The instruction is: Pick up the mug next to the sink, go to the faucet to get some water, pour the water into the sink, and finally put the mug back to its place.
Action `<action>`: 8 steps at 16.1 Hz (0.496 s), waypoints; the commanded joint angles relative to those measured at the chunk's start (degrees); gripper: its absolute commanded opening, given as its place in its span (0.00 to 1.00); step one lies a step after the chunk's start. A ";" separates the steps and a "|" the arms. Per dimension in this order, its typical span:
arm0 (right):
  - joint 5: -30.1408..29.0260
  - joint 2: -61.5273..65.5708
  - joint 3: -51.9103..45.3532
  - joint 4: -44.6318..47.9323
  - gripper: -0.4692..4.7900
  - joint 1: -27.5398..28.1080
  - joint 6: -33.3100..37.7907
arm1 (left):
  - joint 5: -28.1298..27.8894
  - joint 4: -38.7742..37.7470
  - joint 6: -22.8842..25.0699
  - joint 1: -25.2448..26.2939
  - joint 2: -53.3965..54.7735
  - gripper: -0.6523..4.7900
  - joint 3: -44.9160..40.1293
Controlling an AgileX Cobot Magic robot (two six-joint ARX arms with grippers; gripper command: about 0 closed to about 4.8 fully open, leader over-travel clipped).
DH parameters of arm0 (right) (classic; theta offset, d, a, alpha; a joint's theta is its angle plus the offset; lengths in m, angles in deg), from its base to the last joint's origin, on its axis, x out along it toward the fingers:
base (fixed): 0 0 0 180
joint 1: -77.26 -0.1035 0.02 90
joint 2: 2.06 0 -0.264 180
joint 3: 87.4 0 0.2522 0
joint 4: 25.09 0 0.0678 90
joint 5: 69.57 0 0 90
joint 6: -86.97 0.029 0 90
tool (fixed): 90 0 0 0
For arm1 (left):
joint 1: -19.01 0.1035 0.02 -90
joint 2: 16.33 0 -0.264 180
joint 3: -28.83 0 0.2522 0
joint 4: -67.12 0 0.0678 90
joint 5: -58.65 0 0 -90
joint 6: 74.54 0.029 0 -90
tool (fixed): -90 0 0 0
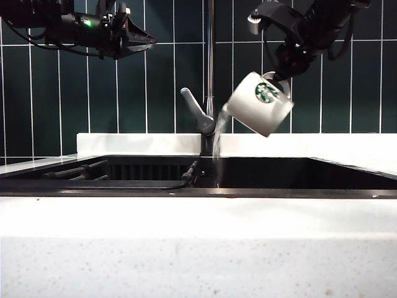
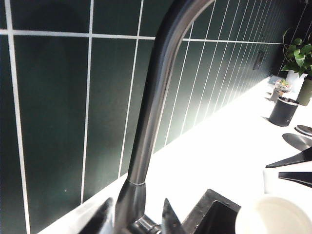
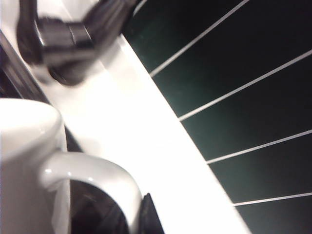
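Mug pouring is under way: the white ceramic mug (image 1: pixel 260 103) with the green round logo hangs tipped well over, mouth down toward the tall thin metal faucet (image 1: pixel 209 74), and a thin stream of water (image 1: pixel 218 133) falls from its lip into the wide black rectangular sink (image 1: pixel 298 175) below. The right gripper (image 1: pixel 280 76) is pinched shut on the mug's loop handle (image 3: pixel 97 180) from above, on the right of the exterior view; holding by the handle leaves the rim free, and the tilt sends the water into the basin rather than onto the white speckled countertop (image 1: pixel 198 248). The left gripper (image 1: pixel 138 38) hovers high at upper left with its jaws spread and nothing in them, well apart from the mug, probably kept clear of the pour. Returning the mug beside the sink is not yet done.
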 commanded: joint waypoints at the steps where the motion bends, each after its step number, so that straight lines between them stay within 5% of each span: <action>1: 2.03 -1.18 0.81 3.82 0.09 -0.13 -10.16 | -0.11 -1.66 0.02 0.24 -2.82 0.34 0.09; 8: 1.60 -1.18 0.81 4.48 0.09 -0.17 -31.98 | -0.13 -8.41 -0.39 0.31 -7.30 0.34 0.02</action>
